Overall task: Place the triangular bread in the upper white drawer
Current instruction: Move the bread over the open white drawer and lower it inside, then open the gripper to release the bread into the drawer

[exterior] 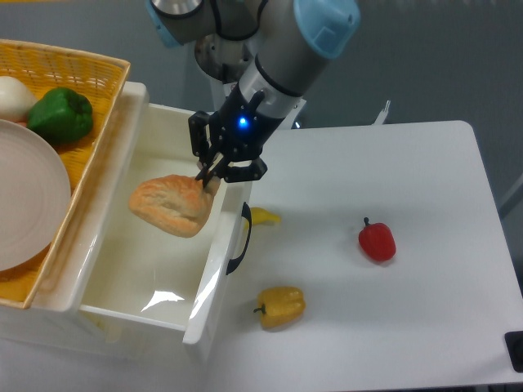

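Observation:
The triangular bread (pixel 170 205), golden-brown and puffy, hangs in the air over the inside of the upper white drawer (pixel 114 286). My gripper (pixel 207 174) is shut on the bread's right corner, just left of the drawer's front wall. The drawer stands pulled out, its black curved handle (pixel 239 242) facing right. The drawer's floor looks bare beneath the bread.
A yellow wicker basket (pixel 90 77) at left holds a green pepper (pixel 60 115), a white plate (pixel 24 204) and a pale round object (pixel 12 97). On the white table lie a red pepper (pixel 377 240), a yellow pepper (pixel 280 306) and a small yellow item (pixel 263 216) by the handle.

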Available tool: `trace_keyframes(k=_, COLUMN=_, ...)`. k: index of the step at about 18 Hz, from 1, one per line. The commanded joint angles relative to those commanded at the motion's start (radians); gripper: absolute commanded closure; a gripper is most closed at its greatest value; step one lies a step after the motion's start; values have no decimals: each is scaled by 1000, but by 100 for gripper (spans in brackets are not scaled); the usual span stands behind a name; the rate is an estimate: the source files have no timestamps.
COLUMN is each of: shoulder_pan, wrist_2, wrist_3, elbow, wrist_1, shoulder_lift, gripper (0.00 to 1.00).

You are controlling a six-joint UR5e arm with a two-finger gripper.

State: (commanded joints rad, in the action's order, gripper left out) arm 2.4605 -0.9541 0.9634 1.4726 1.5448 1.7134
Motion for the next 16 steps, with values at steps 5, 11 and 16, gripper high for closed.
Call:
trace_keyframes(k=5, shoulder_pan=-3, wrist_2=0, wrist_3=-3, elbow=12, wrist_1=-14, shoulder_lift=8, gripper=79)
trace_keyframes(k=11, shoulder_pan=-17, wrist_2=0, wrist_3=-2, elbow=26, wrist_1=-49, shoulder_lift=9, gripper=54)
trace_keyframes(k=16, shoulder_pan=-20, wrist_2=0, wrist_3=-3, elbow=29, wrist_1=-68, shoulder_lift=12, gripper=50)
